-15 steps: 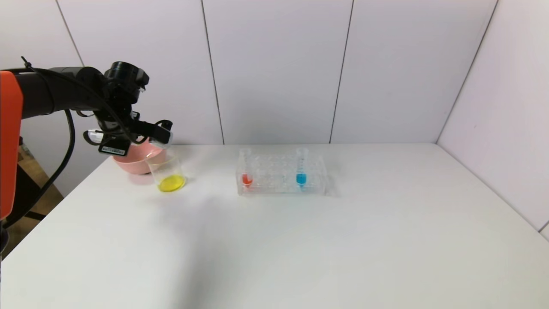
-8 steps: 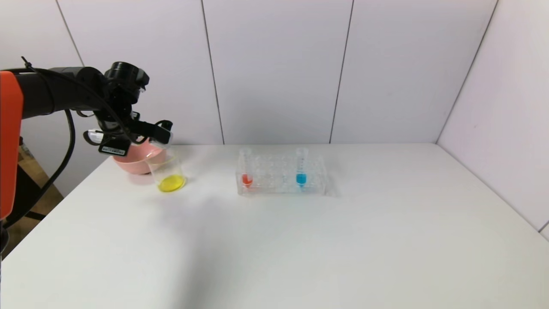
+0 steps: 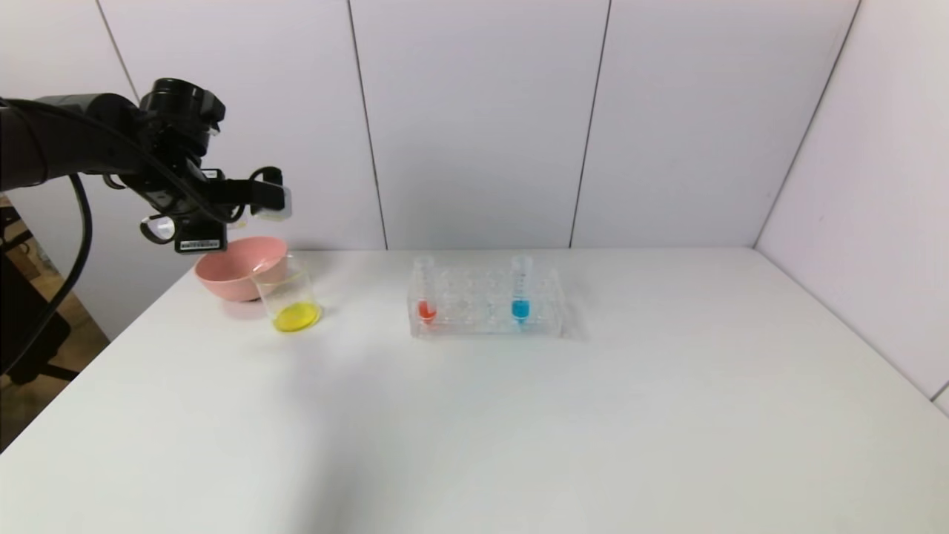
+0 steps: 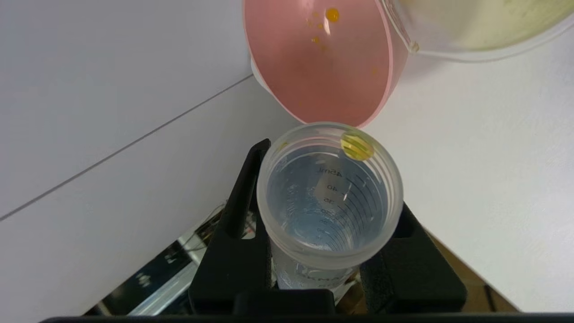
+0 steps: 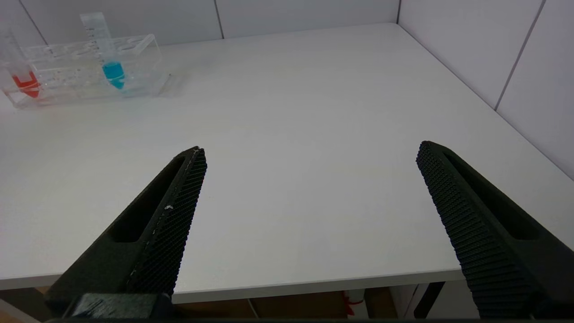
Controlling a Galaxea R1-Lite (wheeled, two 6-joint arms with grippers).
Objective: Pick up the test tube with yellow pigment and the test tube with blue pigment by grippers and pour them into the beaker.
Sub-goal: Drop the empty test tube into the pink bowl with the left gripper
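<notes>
My left gripper (image 3: 268, 199) hangs in the air above the pink bowl and the beaker (image 3: 289, 298), shut on the test tube with yellow pigment (image 3: 280, 200). The tube is tilted about halfway over. In the left wrist view its open mouth (image 4: 287, 253) sits between the black fingers (image 4: 244, 197), nearly empty, with one yellow drop on the rim. The beaker (image 4: 475, 27) holds yellow liquid at its bottom. The test tube with blue pigment (image 3: 521, 293) (image 5: 107, 54) stands upright in the rack. My right gripper (image 5: 309, 152) is open over the table's near edge, empty.
A pink bowl (image 3: 233, 276) (image 4: 323, 67) with small yellow spots stands just behind the beaker. The clear rack (image 3: 474, 305) (image 5: 67, 67) at mid-table also holds a tube with red liquid (image 3: 425, 293) (image 5: 20, 74). Wall panels close off the back and right.
My left gripper has risen and shifted a little left with the tube, lifting its mouth away from the beaker's rim. Beaker, bowl and rack have not moved.
</notes>
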